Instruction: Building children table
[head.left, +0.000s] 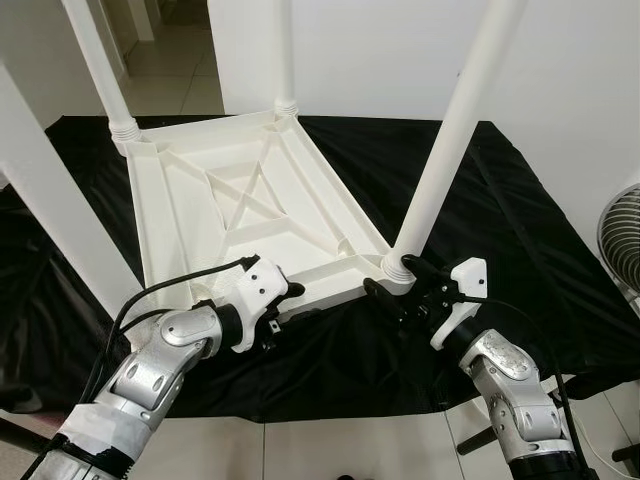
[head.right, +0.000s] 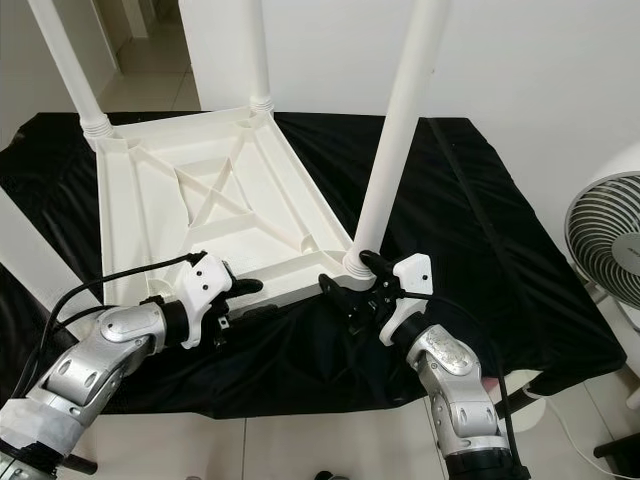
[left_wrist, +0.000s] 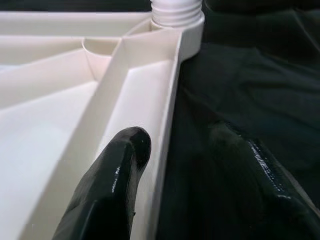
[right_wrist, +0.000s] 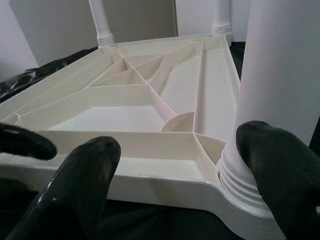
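A white plastic tabletop (head.left: 250, 200) lies upside down on a black cloth (head.left: 500, 220), its ribbed underside facing up. White legs stand up from its corners: far left (head.left: 95, 60), far right (head.left: 283, 50), near right (head.left: 450, 130) and near left (head.left: 50, 190). My left gripper (head.left: 295, 300) is open at the near edge, astride the rim (left_wrist: 167, 125), with one finger (left_wrist: 115, 180) over the inside and the other over the cloth. My right gripper (head.left: 392, 280) is open around the threaded base of the near-right leg (right_wrist: 280, 65), where one finger (right_wrist: 280, 165) rests against the collar.
A white fan (head.right: 605, 235) stands on the floor at the right, beyond the cloth's edge. A white wall rises behind the table. Pale floor tiles (head.left: 330, 440) lie between my arms at the front.
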